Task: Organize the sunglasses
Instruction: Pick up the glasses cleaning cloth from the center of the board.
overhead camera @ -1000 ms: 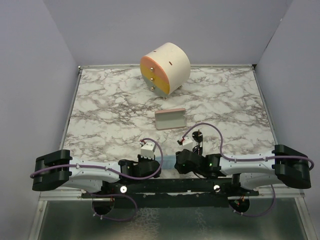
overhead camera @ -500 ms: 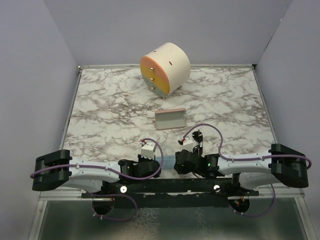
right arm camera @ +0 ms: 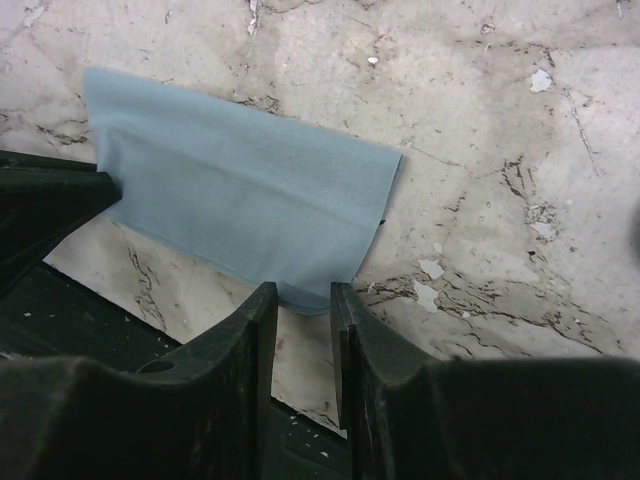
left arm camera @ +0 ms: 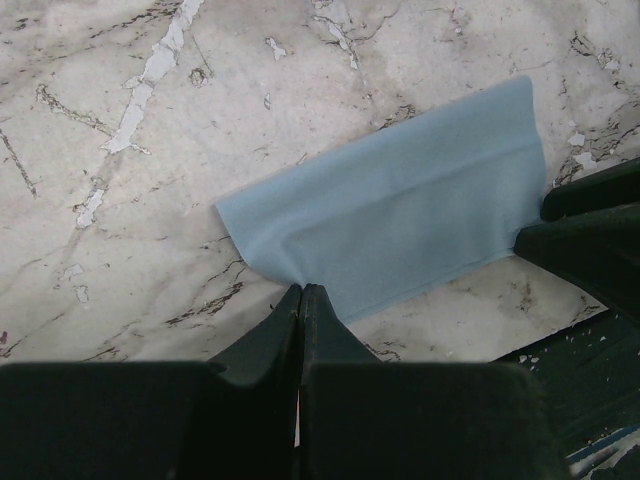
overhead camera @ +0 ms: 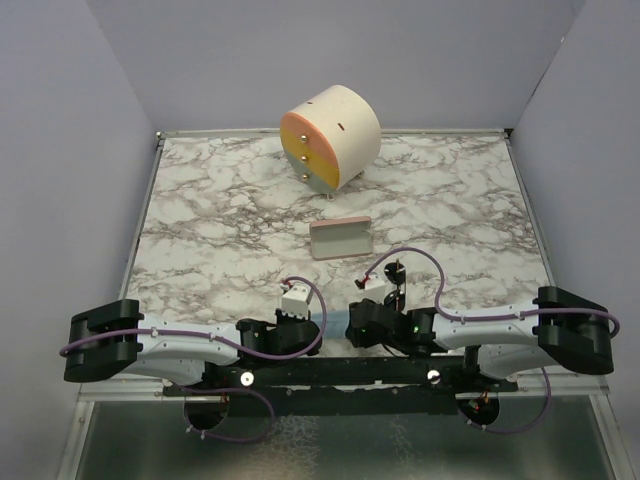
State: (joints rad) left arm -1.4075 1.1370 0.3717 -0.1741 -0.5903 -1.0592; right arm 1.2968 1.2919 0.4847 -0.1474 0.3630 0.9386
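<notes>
The sunglasses are in view beside my right gripper. A light blue cloth (left arm camera: 400, 220) lies flat at the table's near edge, between my two grippers; it also shows in the right wrist view (right arm camera: 240, 200). My left gripper (left arm camera: 302, 292) is shut, its tips pinching the cloth's near corner, which puckers there. My right gripper (right arm camera: 304, 300) is nearly shut, its fingertips on either side of the cloth's opposite corner. The open pink case (overhead camera: 340, 240) sits mid-table, away from both grippers. In the top view both grippers (overhead camera: 322, 322) (overhead camera: 352, 320) meet by the near edge.
A round cream drawer unit (overhead camera: 330, 138) with an orange and yellow front and brass knobs stands at the back of the marble table (overhead camera: 200, 230). The black base rail (overhead camera: 330, 372) runs on the near side of the cloth. Purple walls close in the left, right and back.
My right arm has shifted slightly left toward the cloth. The left arm and the pink case have not moved.
</notes>
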